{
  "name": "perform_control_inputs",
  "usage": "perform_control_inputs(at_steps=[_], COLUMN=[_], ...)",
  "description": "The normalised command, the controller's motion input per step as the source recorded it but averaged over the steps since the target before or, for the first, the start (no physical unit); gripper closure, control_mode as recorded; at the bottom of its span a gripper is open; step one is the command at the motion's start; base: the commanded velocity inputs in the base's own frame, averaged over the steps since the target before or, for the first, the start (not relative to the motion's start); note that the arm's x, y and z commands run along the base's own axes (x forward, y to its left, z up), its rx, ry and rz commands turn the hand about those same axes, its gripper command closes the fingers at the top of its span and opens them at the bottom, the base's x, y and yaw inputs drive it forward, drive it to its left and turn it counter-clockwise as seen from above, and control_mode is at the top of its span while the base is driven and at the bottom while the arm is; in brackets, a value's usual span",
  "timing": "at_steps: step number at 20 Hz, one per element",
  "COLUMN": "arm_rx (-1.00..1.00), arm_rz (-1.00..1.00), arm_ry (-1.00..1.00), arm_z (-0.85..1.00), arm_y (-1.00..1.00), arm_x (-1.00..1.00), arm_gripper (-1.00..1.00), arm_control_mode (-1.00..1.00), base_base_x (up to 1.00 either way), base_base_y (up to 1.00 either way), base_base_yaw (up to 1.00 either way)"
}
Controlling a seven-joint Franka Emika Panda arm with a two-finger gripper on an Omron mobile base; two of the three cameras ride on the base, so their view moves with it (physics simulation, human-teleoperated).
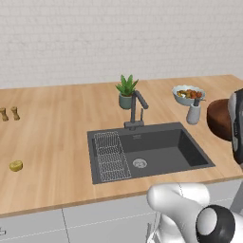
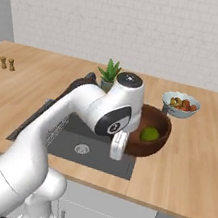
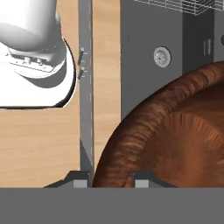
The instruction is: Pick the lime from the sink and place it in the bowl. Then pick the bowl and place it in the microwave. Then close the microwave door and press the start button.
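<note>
Right base view, lime [image 2: 150, 134] inside wooden bowl [image 2: 159, 139], pincer [image 3: 107, 183] clamped on bowl rim beside sink [image 1: 190, 151].

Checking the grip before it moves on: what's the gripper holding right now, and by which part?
The gripper holds the bowl by its rim, one finger either side of the wall; the lime sits inside.

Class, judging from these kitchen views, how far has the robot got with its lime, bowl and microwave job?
Done: the lime lies in the bowl, not the sink. In hand: the end effector straddles the bowl's rim. Left: carrying it to the microwave, closing the door, pressing start.
</note>
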Motion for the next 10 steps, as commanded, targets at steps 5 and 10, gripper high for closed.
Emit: perform_control_inputs(at_steps=[5,10], arm_rx=[-0.18,0.02], arm_rz=[0.18,0.12], arm_ry=[0.02,0.07], arm_z=[0.80,0.46], arm_y=[0.66,0.73], arm_x=[-0.25,-0.18], arm_gripper=[1.00,1.00], arm_control_mode=[-1.00,-1.00], base_base_x=[0.00,0.00], base_base_y=[0.00,0.00], base_base_yaw=[0.00,0.00])
